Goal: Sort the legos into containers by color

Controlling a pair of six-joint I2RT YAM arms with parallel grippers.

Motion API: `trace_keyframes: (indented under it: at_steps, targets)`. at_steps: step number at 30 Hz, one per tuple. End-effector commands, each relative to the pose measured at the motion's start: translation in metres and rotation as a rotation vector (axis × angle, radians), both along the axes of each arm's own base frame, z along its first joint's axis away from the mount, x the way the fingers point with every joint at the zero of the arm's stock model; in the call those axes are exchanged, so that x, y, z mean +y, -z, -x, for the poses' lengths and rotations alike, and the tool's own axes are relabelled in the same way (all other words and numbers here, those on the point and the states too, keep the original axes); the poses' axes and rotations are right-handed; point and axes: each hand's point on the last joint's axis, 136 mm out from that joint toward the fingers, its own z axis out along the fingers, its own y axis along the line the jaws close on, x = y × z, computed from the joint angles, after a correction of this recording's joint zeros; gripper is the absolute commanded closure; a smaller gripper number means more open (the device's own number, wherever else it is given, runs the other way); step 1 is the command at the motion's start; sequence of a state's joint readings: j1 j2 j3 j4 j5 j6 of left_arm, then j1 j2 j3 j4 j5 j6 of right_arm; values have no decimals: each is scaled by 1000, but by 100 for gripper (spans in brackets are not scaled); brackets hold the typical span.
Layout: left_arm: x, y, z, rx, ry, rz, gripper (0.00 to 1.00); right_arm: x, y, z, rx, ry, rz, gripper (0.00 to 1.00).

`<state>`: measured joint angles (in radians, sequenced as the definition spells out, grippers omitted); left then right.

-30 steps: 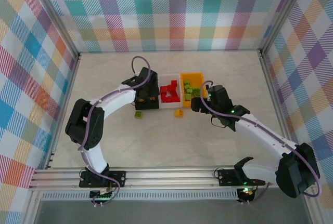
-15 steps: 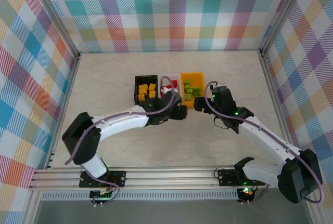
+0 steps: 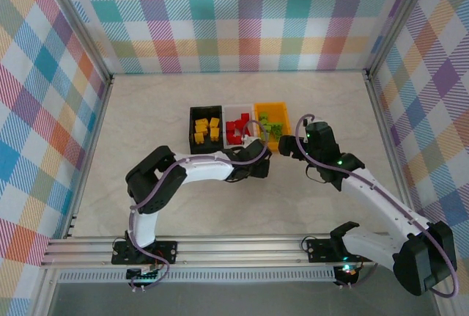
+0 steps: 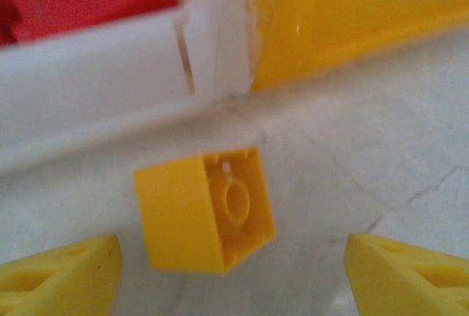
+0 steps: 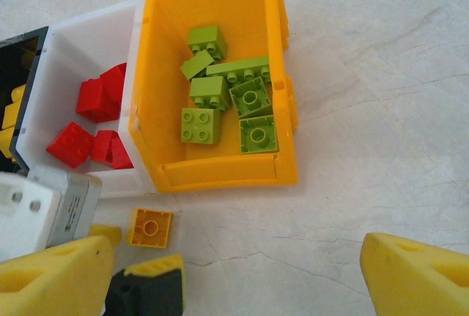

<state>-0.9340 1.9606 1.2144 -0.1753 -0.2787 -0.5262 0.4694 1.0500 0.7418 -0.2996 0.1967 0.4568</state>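
A yellow lego [image 4: 205,210] lies on the table with its hollow underside showing, just in front of the white container [image 4: 95,59] and the orange container [image 4: 352,15]. My left gripper [image 4: 234,279] is open, one finger on each side of it, not touching. The right wrist view has the same yellow lego [image 5: 150,227] beside a left fingertip [image 5: 146,287]. My right gripper [image 5: 234,279] is open and holds nothing, above bare table in front of the orange container [image 5: 227,169]. That container holds several green legos [image 5: 220,96]. Red legos [image 5: 95,100] lie in the white container [image 5: 88,37].
From above, the black container [image 3: 192,122] with yellow legos, the white container [image 3: 226,122] and the orange container [image 3: 271,105] stand side by side mid-table. My left gripper [image 3: 256,162] and right gripper [image 3: 287,142] are close together in front of them. Metal rails edge the table.
My left arm has swung right from over the black container to the table in front of the white and orange ones, over the yellow lego. My right gripper has shifted slightly right.
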Motion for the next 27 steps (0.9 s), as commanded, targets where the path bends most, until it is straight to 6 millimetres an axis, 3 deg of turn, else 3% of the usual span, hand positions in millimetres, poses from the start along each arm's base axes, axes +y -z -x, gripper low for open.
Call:
trace_keyframes:
  at_steps: [1, 7, 11, 15, 19, 22, 27]
  targets:
    - [0, 3, -17, -38, -17, -20, 24, -2, 4, 2, 5, 2, -9, 12]
    - [2, 12, -18, -29, -19, -54, 47, -3, 4, 3, 6, 2, -10, 13]
    - [7, 8, -12, -28, -21, -38, 55, -4, 2, 4, 1, 2, -14, 13]
    - [8, -12, -1, -32, -16, 13, 60, -2, 3, 3, 5, -3, -19, 13]
    - [20, -51, 9, -59, -36, 100, 60, 0, 7, 2, 16, -12, -20, 13]
    - [45, -84, 4, -92, -87, 144, 60, 4, 11, 2, 27, -24, -29, 14]
    - [113, -117, -33, -120, -254, 175, 60, 9, 15, 3, 42, -46, -38, 16]
